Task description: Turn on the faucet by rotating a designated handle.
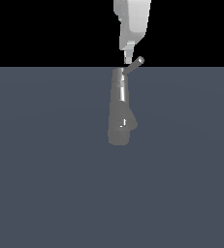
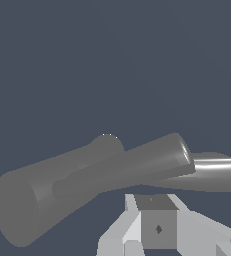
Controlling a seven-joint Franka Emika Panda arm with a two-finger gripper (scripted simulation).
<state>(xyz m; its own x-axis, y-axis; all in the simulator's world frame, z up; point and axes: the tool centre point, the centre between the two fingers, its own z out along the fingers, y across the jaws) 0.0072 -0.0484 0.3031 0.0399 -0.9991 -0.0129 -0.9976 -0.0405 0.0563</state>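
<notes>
The faucet [image 1: 120, 114] is a grey upright column with a shiny streak and a darker, wider base lump, standing mid-floor in the exterior view. The handle [image 1: 133, 66] is a thin light-grey rod slanting up from the column's top toward the exterior view's right. My white gripper [image 1: 128, 55] hangs straight above the column top, its tip just beside the handle's lower end. In the wrist view the faucet [image 2: 32, 200] lies across the frame with a shiny part to one side. The handle [image 2: 132, 167] reaches out to the right from behind it. The gripper's fingers [image 2: 154, 212] are close against it. The finger gap is hidden.
A flat blue-grey floor [image 1: 45, 184] surrounds the faucet on all sides, with black background above it. No other objects show in either view.
</notes>
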